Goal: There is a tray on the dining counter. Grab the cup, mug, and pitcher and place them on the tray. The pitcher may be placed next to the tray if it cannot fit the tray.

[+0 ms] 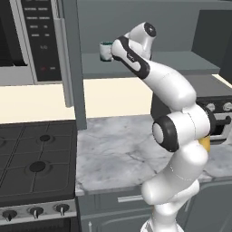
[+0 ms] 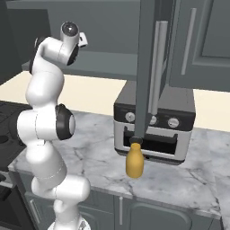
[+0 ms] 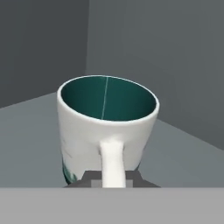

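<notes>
One mug (image 3: 106,131) stands upright on a high grey shelf (image 1: 181,61) inside the cabinet, its handle facing the end effector (image 3: 113,178), which is clenched on that handle, seemingly for lifting. The pitcher (image 2: 134,161) waits on the worktop (image 2: 188,177) below.

Grey walls box in the mug (image 3: 107,131) behind and beside; the shelf front is open.

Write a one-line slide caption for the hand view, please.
Tool shut on the handle of the white mug, upright on a grey shelf.
</notes>
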Tool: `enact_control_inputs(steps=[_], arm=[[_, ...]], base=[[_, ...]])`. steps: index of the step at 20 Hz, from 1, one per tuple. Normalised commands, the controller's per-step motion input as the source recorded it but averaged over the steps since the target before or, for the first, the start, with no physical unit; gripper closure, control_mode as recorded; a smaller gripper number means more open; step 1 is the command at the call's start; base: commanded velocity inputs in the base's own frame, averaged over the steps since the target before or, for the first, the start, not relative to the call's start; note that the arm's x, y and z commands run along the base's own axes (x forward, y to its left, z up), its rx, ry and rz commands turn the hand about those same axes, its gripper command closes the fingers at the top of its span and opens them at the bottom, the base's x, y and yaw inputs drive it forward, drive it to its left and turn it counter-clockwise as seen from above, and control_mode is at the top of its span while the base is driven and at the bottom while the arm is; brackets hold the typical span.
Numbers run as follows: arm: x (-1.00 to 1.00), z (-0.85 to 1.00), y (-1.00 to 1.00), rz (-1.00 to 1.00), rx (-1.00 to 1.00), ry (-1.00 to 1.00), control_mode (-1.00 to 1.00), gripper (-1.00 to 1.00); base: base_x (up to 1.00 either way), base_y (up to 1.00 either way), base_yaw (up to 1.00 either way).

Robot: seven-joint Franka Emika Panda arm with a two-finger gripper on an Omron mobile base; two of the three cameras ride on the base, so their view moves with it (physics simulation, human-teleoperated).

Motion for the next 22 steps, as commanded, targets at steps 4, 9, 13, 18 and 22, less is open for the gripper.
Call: enact_control_inputs(steps=[4, 9, 13, 18, 22], arm=[[-0.14, 0.29, -0.06, -0.03, -0.03, 0.00, -1.00, 1.00], [-0.40, 0.33, -0.41, -0.11, -0.04, 0.01, -1.00, 1.00], [-0.79, 0.30, -0.47, -0.15, 0.00, 0.10, -1.00, 1.00], [-1.00, 0.02, -0.31, -0.13, 0.00, 0.01, -1.00, 1.00], [-1.00, 0.00, -0.22, -0.13, 0.00, -0.03, -1.00, 1.00]], base=[[0.00, 0.00, 0.00], [0.00, 0.00, 0.00], [0.00, 0.00, 0.00], [0.00, 0.00, 0.00], [0.00, 0.00, 0.00]])
